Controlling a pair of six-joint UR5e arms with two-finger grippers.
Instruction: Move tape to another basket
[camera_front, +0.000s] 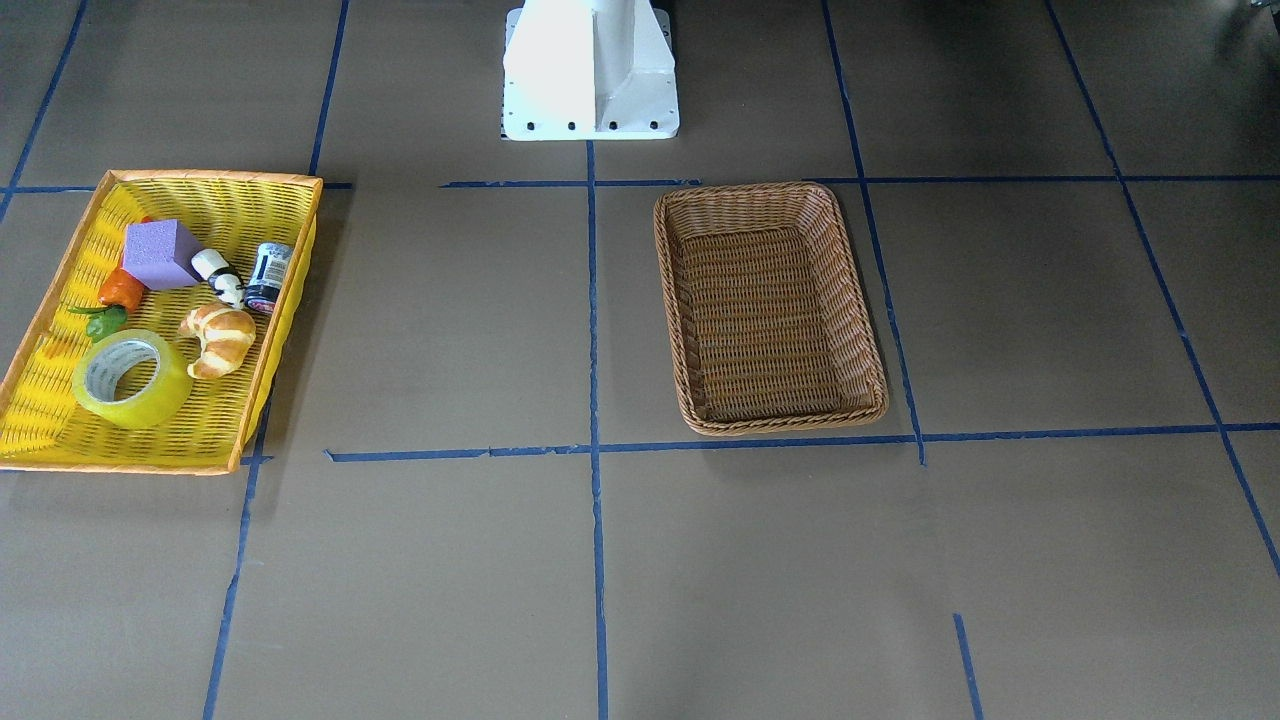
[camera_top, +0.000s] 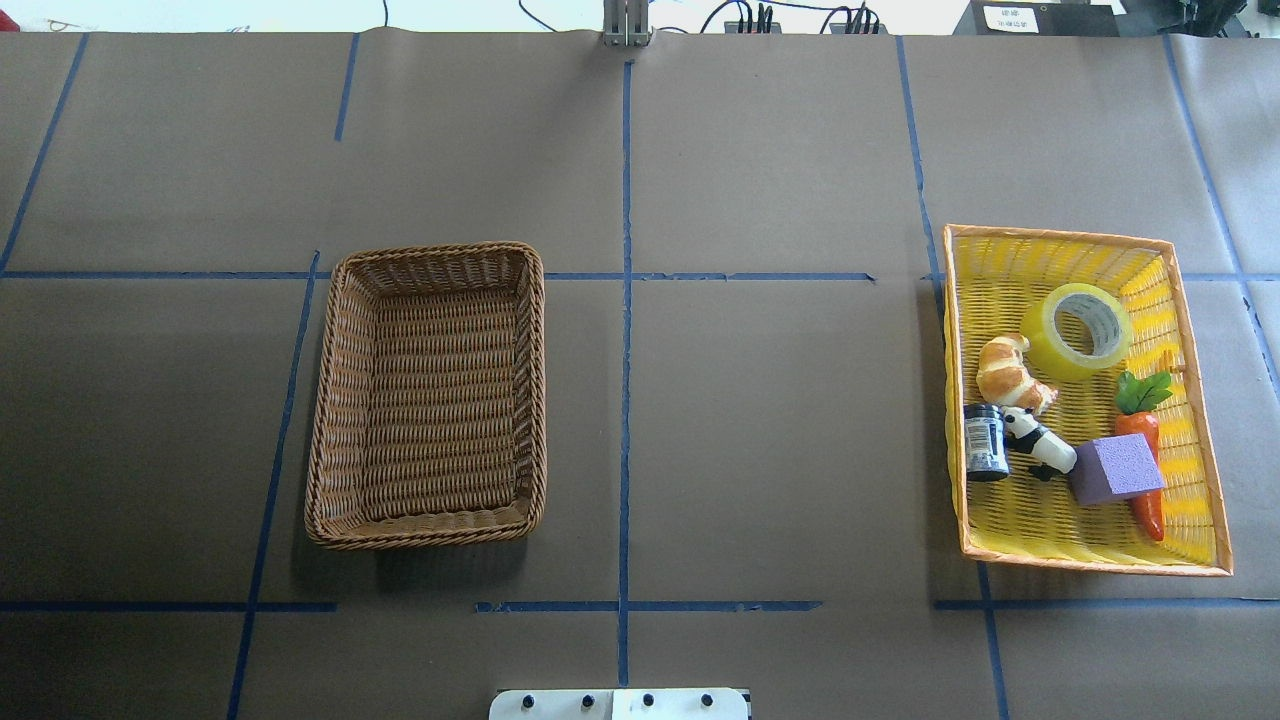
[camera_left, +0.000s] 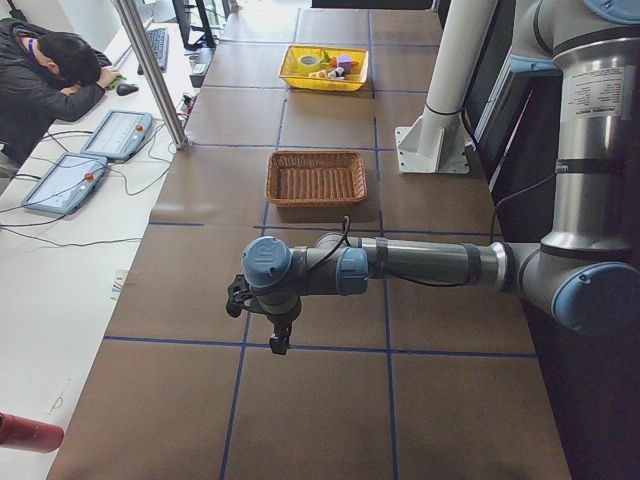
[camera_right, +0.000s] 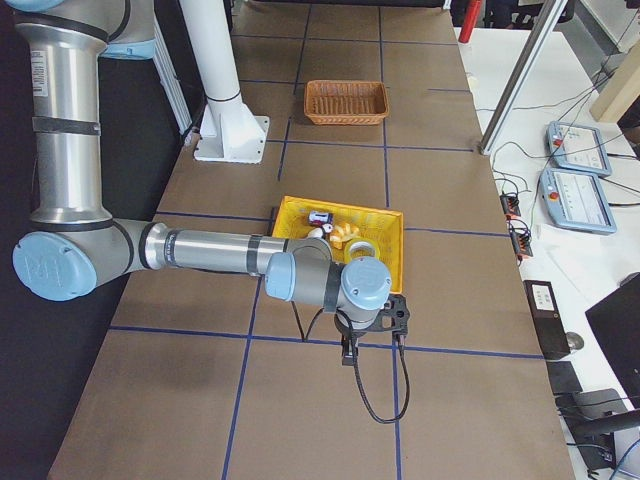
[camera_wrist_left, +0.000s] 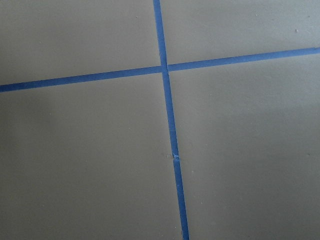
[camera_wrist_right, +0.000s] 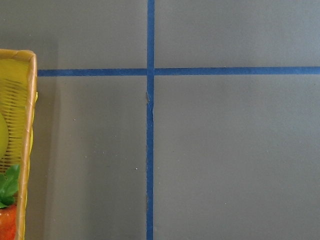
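Note:
The tape (camera_top: 1045, 345), a yellow-green roll with a white-grey core, lies in the far part of the yellow basket (camera_top: 1060, 235) on the table's right; it also shows in the front-facing view (camera_front: 150, 405). The brown wicker basket (camera_top: 440, 250) stands empty left of centre. My left gripper (camera_left: 278, 340) shows only in the exterior left view, hanging over bare table well short of the brown basket. My right gripper (camera_right: 347, 352) shows only in the exterior right view, just beside the yellow basket (camera_right: 390, 250). Both grippers are open.
The yellow basket also holds a croissant (camera_top: 1010, 372), a small dark jar (camera_top: 985, 442), a panda figure (camera_top: 1040, 447), a purple block (camera_top: 1118, 468) and a toy carrot (camera_top: 1145, 480). The robot's white base (camera_front: 590, 70) stands at the table's robot side. A person (camera_left: 50, 75) sits at the side desk.

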